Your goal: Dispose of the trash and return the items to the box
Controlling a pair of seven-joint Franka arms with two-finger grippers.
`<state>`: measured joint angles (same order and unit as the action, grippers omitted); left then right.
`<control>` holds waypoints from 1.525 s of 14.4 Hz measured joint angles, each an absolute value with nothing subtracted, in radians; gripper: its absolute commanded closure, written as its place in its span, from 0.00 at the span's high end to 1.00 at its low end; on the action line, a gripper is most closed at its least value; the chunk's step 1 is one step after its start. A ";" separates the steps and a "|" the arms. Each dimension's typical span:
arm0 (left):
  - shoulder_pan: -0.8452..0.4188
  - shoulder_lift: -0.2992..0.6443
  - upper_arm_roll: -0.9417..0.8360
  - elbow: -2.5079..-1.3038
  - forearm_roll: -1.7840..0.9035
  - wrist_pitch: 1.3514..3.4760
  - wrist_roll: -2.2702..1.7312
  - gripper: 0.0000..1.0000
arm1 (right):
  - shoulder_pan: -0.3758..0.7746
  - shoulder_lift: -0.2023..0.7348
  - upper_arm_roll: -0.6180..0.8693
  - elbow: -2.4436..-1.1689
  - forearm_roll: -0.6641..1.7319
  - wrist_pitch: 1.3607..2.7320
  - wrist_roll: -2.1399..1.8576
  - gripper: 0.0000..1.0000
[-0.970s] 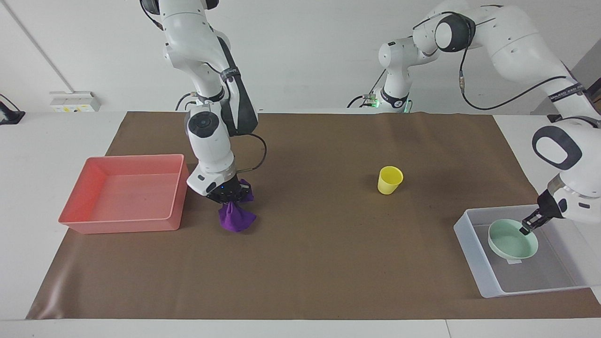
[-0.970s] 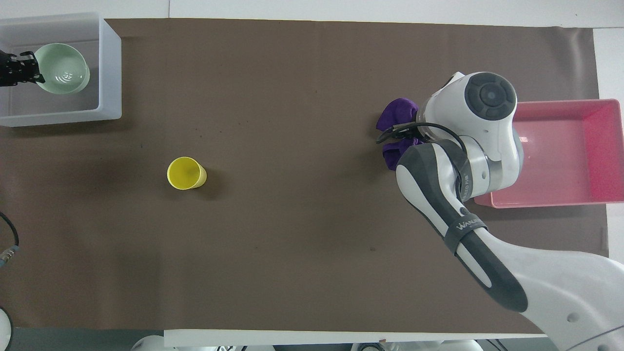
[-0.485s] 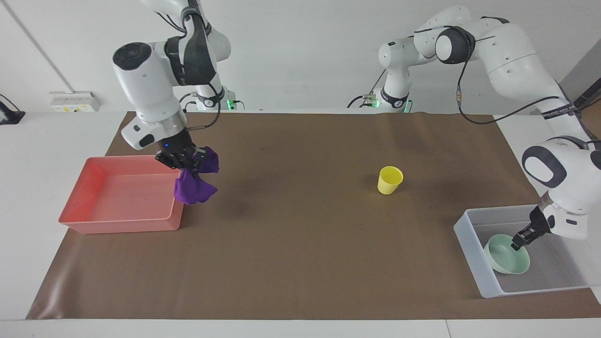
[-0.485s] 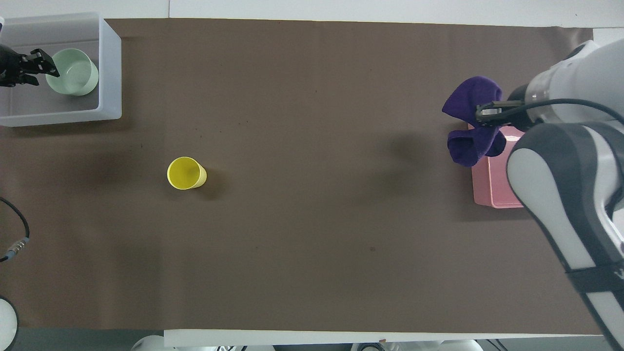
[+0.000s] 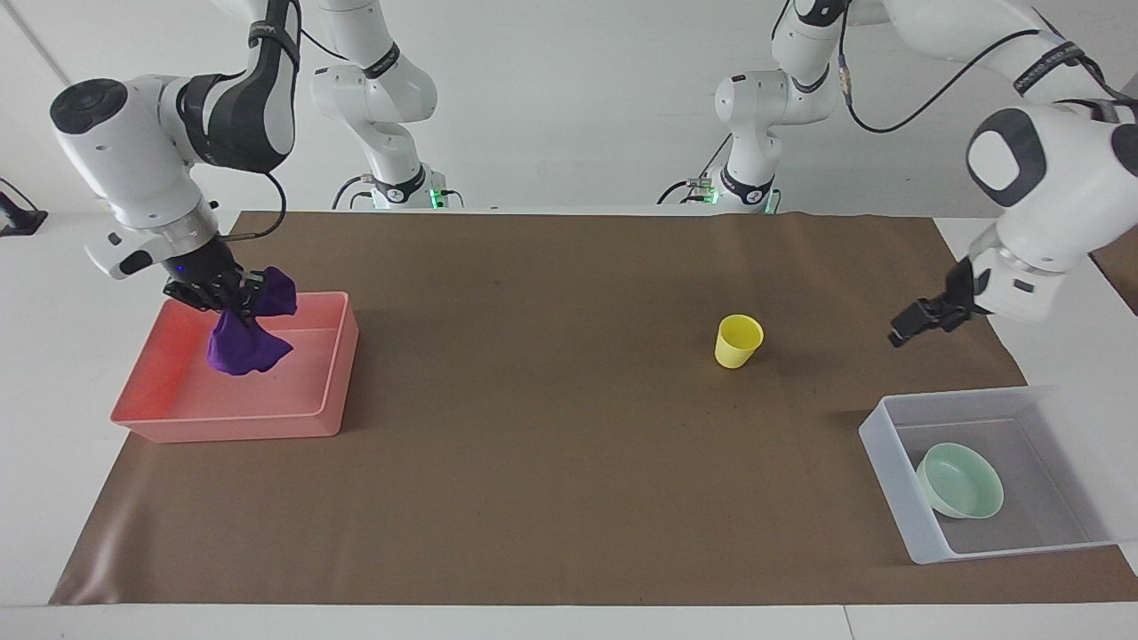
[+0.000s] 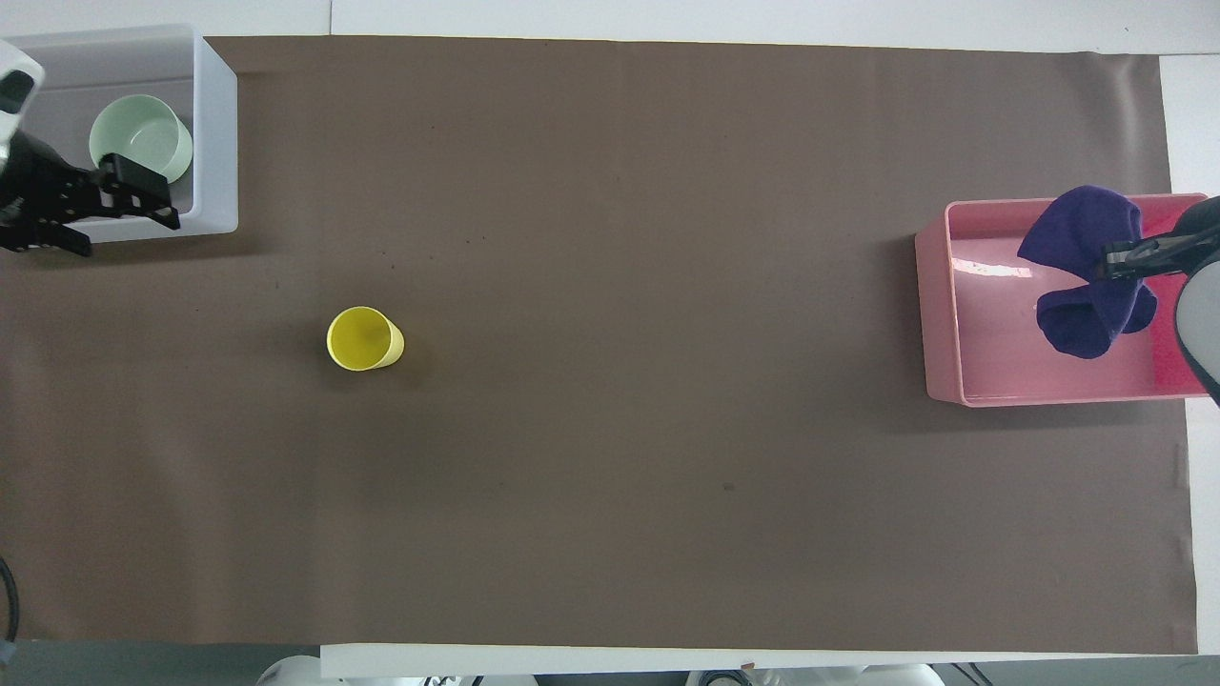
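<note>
The right hand (image 5: pixel 216 296) gripped the purple rag (image 5: pixel 242 338) above the pink tray (image 5: pixel 336 373), where an off-centre release risked draping it over the rim, while the left hand (image 5: pixel 925 322), seemingly empty with fingers parted, hung above the table.

Table (image 5: pixel 53 373): brown mat (image 5: pixel 551 462), white margins.

Clearance, taken from the yellow cup (image 5: pixel 738 341):
- I see bare brown mat (image 5: pixel 551 427) all round the cup; nothing touches it.
- Toward the left arm's end: the white bin (image 5: pixel 889 462), bowl (image 5: pixel 960 481) inside, walls standing up. I have the left gripper (image 5: pixel 916 322) in the air between cup and bin.
- Toward the right arm's end: open mat, then the pink tray (image 5: pixel 329 373); purple rag (image 5: pixel 244 333) hangs over it from the right gripper (image 5: pixel 213 293).
</note>
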<state>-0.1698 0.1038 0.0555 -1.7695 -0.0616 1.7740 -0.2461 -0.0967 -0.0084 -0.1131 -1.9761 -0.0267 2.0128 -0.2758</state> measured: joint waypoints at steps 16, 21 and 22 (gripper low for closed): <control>-0.337 -0.029 0.048 -2.349 -0.060 2.344 -0.410 0.01 | -0.131 0.122 -0.098 -2.149 -0.027 2.306 -0.310 0.94; -0.329 -0.037 0.060 -2.236 -0.061 2.252 -0.451 0.00 | -0.057 0.084 -0.092 -1.977 -0.027 2.029 -0.301 0.95; -0.308 -0.036 0.066 -2.148 -0.061 2.160 -0.459 0.00 | -0.040 0.076 -0.092 -1.934 -0.027 1.965 -0.293 0.95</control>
